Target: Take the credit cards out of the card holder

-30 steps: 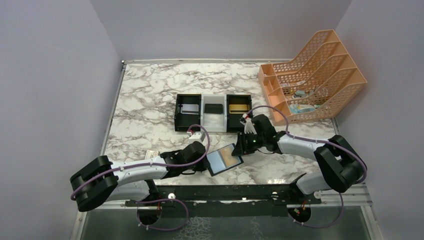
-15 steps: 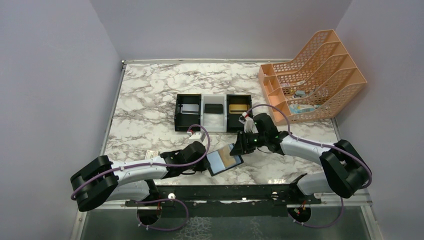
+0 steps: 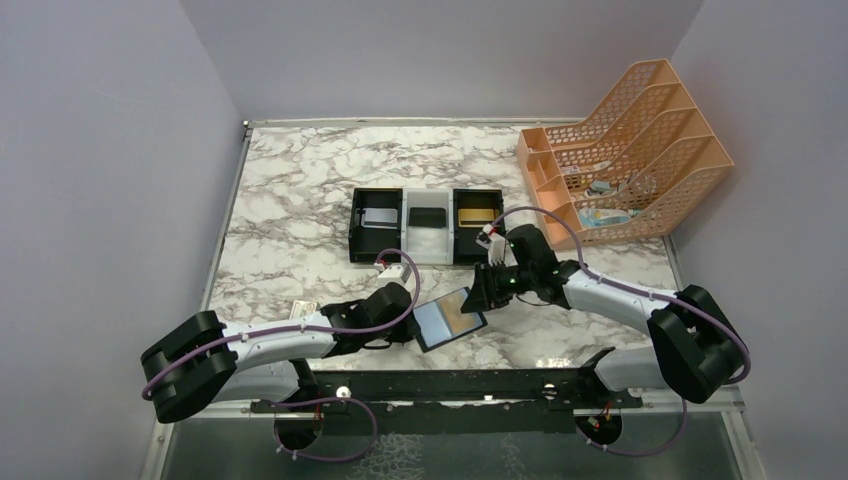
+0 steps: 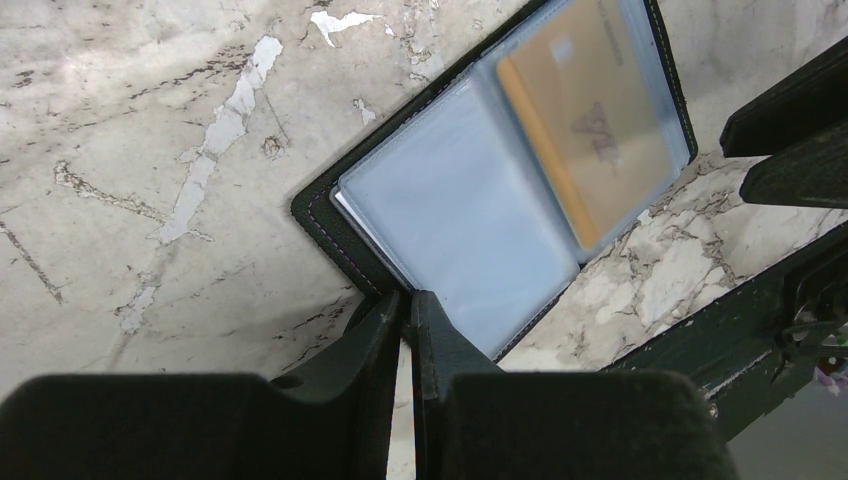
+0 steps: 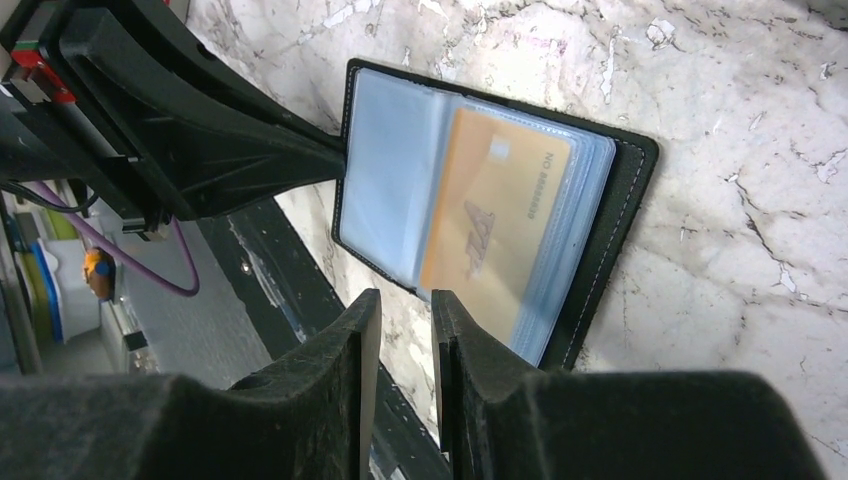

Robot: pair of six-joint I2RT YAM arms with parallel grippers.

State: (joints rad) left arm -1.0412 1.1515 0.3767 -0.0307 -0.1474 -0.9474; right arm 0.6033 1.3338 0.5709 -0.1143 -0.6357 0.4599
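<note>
Card holder [image 3: 450, 318]: lies open, clear pockets up, close to the near edge of the worktop [image 3: 300, 200] about midway along it, between the two grippers. Tilts a little, left corner raised, probably to present the pockets to the other arm.

Gold card [image 5: 490, 210]: sits inside a clear pocket on the right-hand leaf, not yet out. Left-hand leaf shows no card.

Left gripper [image 4: 408, 300]: fingers clamped on the near-left edge of the card holder. Serves as an anchor, so that a pull on the card does not drag the whole thing along.

Right gripper [image 5: 400, 300]: fingers a narrow slit apart, tips held a little above the gold card's pocket. Lined up for a pinch on the card's edge; does not have the card yet.

Tray [image 3: 352, 225]: three compartments, mid-worktop, beyond the card holder. Holds a silver-grey card [image 3: 378, 217] in the left compartment and a gold-toned one in the right, apparently sorted by colour.

File rack [image 3: 620, 150]: orange, far right corner, uninvolved.
</note>
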